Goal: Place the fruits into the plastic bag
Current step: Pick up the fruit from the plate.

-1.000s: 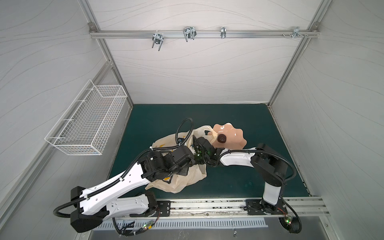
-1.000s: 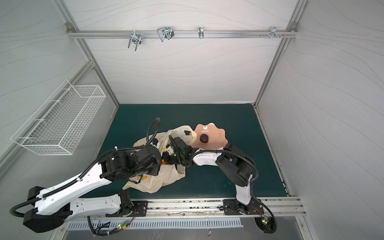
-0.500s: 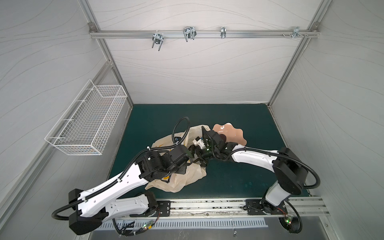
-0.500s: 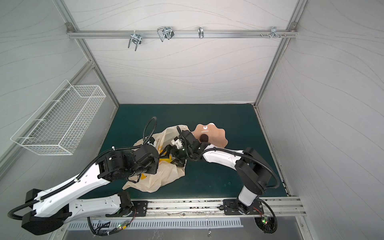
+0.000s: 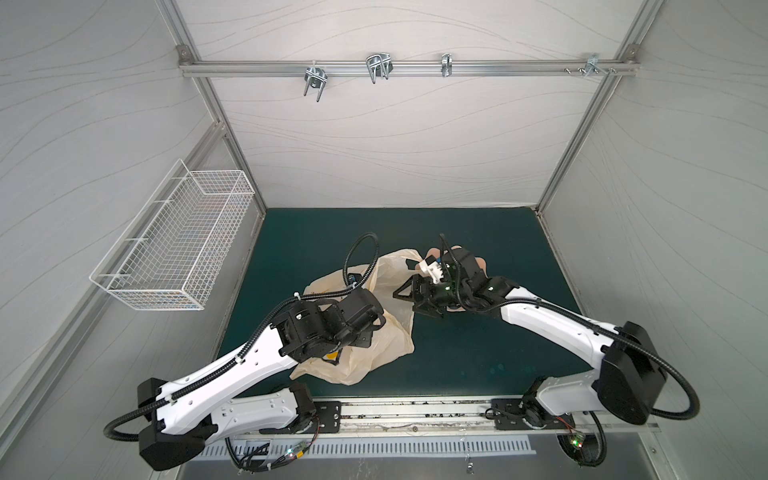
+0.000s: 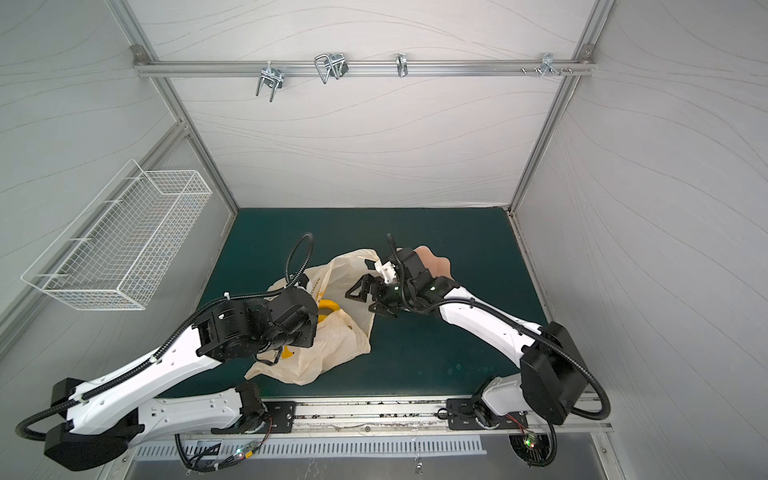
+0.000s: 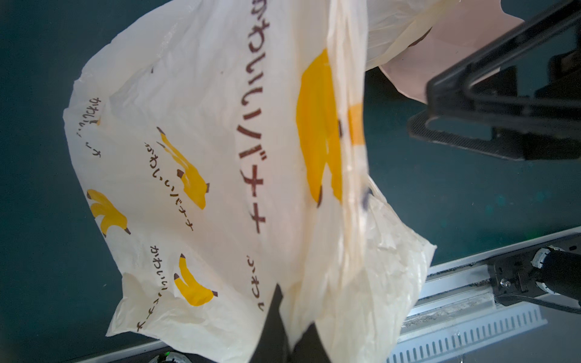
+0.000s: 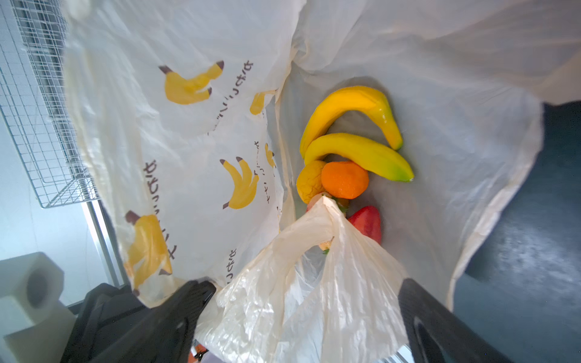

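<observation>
- Green mat (image 5: pixel 478 365) is carrying the plastic bag (image 5: pixel 390 328), with the fruits (image 8: pixel 355 151) lying inside.
- Left gripper (image 7: pixel 289 330) is pinching the bag's edge.
- Right gripper (image 5: pixel 415 301), wide open and empty, is swinging outward at the mouth, probably going for another piece.

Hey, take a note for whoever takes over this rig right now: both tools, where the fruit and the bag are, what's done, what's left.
Left tool: shut on the bag, pinching its edge.
Right tool: open, nothing gripped, at the bag's mouth; a loop handle lies loose between its jaws.
Done: two bananas, an orange, a lemon and at least one strawberry are inside the bag.
Left: the pink dish is mostly hidden under the right arm, so I cannot tell whether fruit remains on it. Check there first.
</observation>
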{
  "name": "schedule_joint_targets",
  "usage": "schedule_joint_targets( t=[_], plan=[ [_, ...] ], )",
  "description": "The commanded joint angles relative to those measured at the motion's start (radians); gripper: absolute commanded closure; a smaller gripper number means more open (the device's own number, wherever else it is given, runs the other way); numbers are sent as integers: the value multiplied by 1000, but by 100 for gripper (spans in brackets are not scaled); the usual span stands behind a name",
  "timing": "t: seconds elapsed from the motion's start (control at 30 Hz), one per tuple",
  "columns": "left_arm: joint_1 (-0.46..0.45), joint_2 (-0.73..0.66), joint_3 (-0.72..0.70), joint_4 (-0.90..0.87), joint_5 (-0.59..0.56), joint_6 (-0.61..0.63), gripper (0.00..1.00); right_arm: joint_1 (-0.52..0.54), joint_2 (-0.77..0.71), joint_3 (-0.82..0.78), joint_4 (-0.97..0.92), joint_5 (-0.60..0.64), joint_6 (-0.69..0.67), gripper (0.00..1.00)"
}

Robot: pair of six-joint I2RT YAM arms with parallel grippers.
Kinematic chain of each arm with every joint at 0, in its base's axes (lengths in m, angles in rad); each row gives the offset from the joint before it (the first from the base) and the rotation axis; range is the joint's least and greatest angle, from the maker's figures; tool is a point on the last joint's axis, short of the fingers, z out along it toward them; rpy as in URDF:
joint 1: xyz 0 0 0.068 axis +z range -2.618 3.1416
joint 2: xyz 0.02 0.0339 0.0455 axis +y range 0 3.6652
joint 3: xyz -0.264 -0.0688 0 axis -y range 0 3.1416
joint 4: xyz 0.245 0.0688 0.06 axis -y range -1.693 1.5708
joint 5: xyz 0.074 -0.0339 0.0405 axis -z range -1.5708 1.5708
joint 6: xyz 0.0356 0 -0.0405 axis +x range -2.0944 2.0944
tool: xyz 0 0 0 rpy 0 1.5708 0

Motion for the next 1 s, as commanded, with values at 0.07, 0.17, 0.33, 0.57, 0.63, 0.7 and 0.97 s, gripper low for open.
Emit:
schedule_joint_targets(
  t=[0.07,0.17,0.33,0.57,0.63,0.7,0.97],
  plan=[
    [3,-5,-2,32,-3,5,100,-90,-76,46,-257,56,-143,1],
    [4,-5,-1,37,1,9,100,-153,-102,63,-370,110,-219,1],
    [4,1,4,46,7,14,100,-249,-107,91,-492,211,-345,1],
    [4,2,10,48,8,16,100,-289,-11,152,-534,391,-500,5],
    [4,0,10,47,7,15,100,-289,28,168,-524,417,-529,7],
    [4,-1,10,48,8,16,100,-291,78,182,-499,434,-552,8],
    [4,-5,11,42,4,16,100,-292,279,267,-421,421,-595,16]
  ],
)
